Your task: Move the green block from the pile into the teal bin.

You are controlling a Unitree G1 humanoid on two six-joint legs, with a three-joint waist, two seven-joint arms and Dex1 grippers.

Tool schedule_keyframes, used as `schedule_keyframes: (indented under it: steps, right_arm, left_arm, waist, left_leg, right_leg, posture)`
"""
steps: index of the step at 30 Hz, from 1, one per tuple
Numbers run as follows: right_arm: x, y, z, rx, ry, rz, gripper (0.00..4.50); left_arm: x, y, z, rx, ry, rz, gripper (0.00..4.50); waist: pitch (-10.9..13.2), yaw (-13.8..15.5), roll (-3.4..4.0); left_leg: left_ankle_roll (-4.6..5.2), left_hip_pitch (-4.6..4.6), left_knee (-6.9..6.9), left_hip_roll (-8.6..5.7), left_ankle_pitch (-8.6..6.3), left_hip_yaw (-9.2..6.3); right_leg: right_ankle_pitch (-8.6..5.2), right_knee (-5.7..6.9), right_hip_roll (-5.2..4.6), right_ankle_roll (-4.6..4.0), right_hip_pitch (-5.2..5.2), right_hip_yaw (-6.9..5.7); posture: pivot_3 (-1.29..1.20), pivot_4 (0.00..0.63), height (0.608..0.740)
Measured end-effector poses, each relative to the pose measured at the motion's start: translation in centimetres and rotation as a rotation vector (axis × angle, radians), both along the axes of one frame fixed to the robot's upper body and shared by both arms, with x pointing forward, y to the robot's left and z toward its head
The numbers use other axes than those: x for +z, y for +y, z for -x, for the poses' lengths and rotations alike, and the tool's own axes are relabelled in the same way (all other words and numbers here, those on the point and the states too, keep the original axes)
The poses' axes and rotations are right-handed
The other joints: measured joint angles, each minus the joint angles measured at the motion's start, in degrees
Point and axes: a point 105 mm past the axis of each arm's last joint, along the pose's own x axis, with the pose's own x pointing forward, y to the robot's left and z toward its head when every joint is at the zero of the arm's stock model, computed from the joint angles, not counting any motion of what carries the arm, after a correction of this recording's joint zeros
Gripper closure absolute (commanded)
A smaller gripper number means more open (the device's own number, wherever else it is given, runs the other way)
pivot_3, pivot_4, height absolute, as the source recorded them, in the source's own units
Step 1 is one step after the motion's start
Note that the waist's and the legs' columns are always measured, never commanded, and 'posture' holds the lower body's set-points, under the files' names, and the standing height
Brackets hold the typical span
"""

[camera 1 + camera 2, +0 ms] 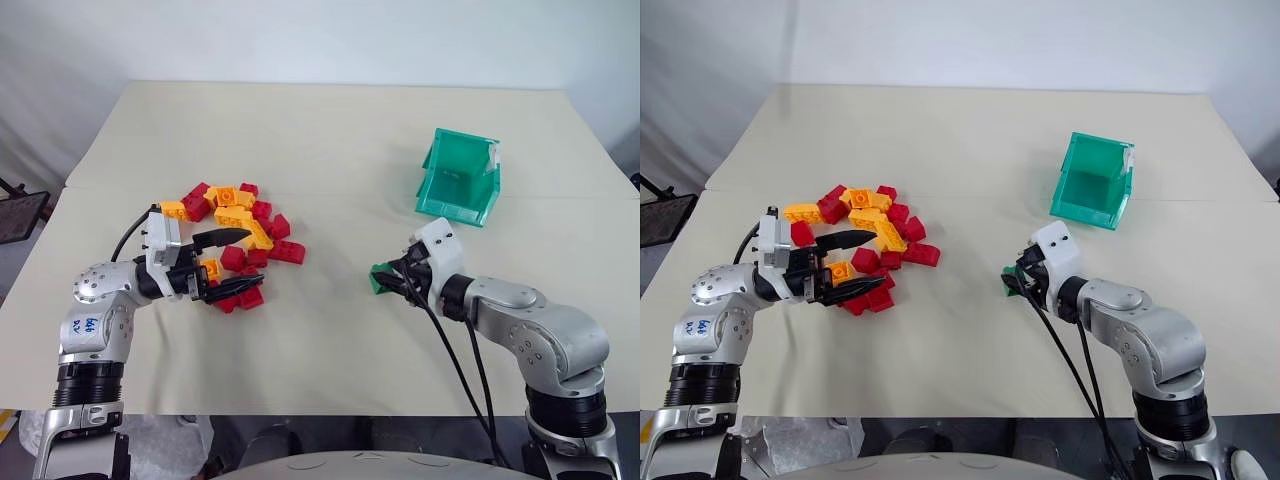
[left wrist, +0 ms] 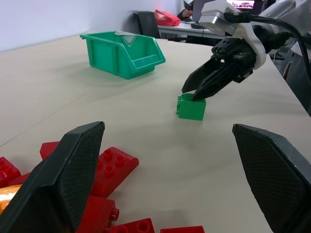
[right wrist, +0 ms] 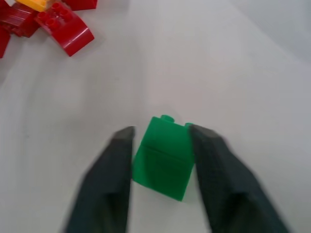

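Observation:
The green block [image 3: 164, 158] lies on the table away from the pile [image 1: 235, 215] of red and yellow-orange bricks, between it and the teal bin [image 1: 470, 200]. My right gripper [image 1: 388, 281] is open just above the green block, its fingertips at the block's top, as the left wrist view also shows [image 2: 191, 107]. The block still rests on the tabletop. My left gripper [image 1: 252, 260] hangs open at the near edge of the pile, with nothing between its fingers [image 2: 73, 165]. The teal bin stands behind and to the right of the right gripper.
The cream table [image 1: 330, 130] has bare room behind the pile and around the bin. Black cables [image 1: 455, 360] trail from the right wrist toward the front edge. The left wrist view shows chairs and a desk [image 2: 165, 22] beyond the table.

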Motion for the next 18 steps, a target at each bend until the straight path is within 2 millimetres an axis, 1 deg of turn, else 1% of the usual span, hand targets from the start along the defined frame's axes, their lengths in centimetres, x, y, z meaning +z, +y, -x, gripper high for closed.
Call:
schedule_keyframes:
  steps: [2, 3, 5, 8, 9, 12, 14, 15, 18]
  right_arm:
    - [0.0, -0.1, -0.2, -0.009, -0.011, 0.001, 4.30]
    - [0.1, -0.1, -0.3, -0.013, -0.016, 0.001, 4.45]
    - [0.3, -0.2, -0.5, -0.020, -0.041, 0.003, 4.45]
    - [0.1, -0.2, -0.3, 0.001, -0.039, 0.021, 3.85]
    - [0.0, -0.2, -0.1, 0.016, -0.028, 0.019, 3.55]
    - [0.0, 0.0, 0.3, 0.032, -0.022, 0.016, 2.58]
    - [0.3, -0.1, 0.3, 0.018, -0.029, 0.027, 1.84]
    - [0.5, -0.2, 0.3, 0.007, -0.033, 0.030, 1.45]
    - [1.5, -0.7, -0.1, -0.076, -0.066, 0.006, 0.52]
  left_arm:
    - [0.1, 0.0, 0.0, 0.000, -0.004, 0.000, 0.00]
    - [0.1, 0.0, 0.0, 0.000, -0.005, 0.000, 0.00]
    - [0.1, 0.0, -0.1, 0.002, -0.005, 0.000, 0.00]
    - [0.1, 0.0, -0.1, 0.005, -0.005, 0.001, 0.00]
    - [0.1, 0.0, -0.1, 0.007, -0.005, 0.001, 0.00]
    - [0.1, 0.0, -0.1, 0.013, -0.004, 0.002, 0.00]
    - [0.1, 0.0, -0.2, 0.014, -0.004, 0.003, 0.00]
    - [0.1, 0.0, -0.2, 0.015, -0.004, 0.003, 0.00]
    - [0.0, 0.1, -0.2, 0.021, -0.001, 0.003, 0.00]
  waist:
    - [0.00, 0.01, 0.00]
    - [0.00, 0.01, 0.00]
    - [0.00, -0.01, 0.00]
    - [0.00, 0.02, 0.00]
    - [0.00, 0.05, 0.00]
    - [0.00, -0.01, 0.00]
    - [0.00, 0.00, 0.00]
    - [0.00, 0.02, 0.00]
    - [0.00, 0.01, 0.00]
  left_leg:
    - [0.00, 0.00, 0.00, 0.00, 0.00, 0.00]
    - [0.00, 0.00, 0.00, 0.00, 0.00, 0.00]
    - [0.00, 0.00, -0.01, 0.00, 0.00, 0.00]
    - [0.00, 0.00, -0.01, 0.01, 0.00, 0.00]
    - [0.00, 0.00, -0.01, 0.01, 0.00, 0.00]
    - [0.00, 0.00, -0.01, 0.02, 0.00, 0.00]
    - [0.00, 0.00, -0.01, 0.03, 0.00, -0.01]
    - [0.00, 0.00, -0.01, 0.03, 0.00, -0.01]
    - [0.00, 0.00, -0.02, 0.04, 0.00, -0.03]
  right_leg:
    - [0.00, 0.00, 0.00, 0.00, 0.00, 0.00]
    - [0.00, 0.00, 0.00, 0.00, 0.00, 0.00]
    - [0.00, 0.00, 0.00, 0.00, 0.00, 0.00]
    - [0.00, -0.01, 0.00, 0.00, 0.00, 0.00]
    - [0.00, -0.01, -0.01, 0.00, 0.00, 0.00]
    - [0.00, -0.01, 0.00, 0.00, 0.00, 0.00]
    - [0.00, -0.01, 0.00, 0.00, 0.00, 0.01]
    - [0.00, -0.01, 0.00, 0.00, 0.00, 0.01]
    - [0.00, -0.01, 0.00, 0.00, -0.02, 0.02]
  posture:
    - [0.00, 0.150, 0.740]
    - [0.00, 0.150, 0.740]
    - [0.00, 0.150, 0.740]
    - [0.00, 0.150, 0.740]
    - [0.00, 0.150, 0.740]
    - [0.00, 0.150, 0.740]
    - [0.00, 0.150, 0.740]
    - [0.00, 0.150, 0.740]
    - [0.00, 0.150, 0.740]
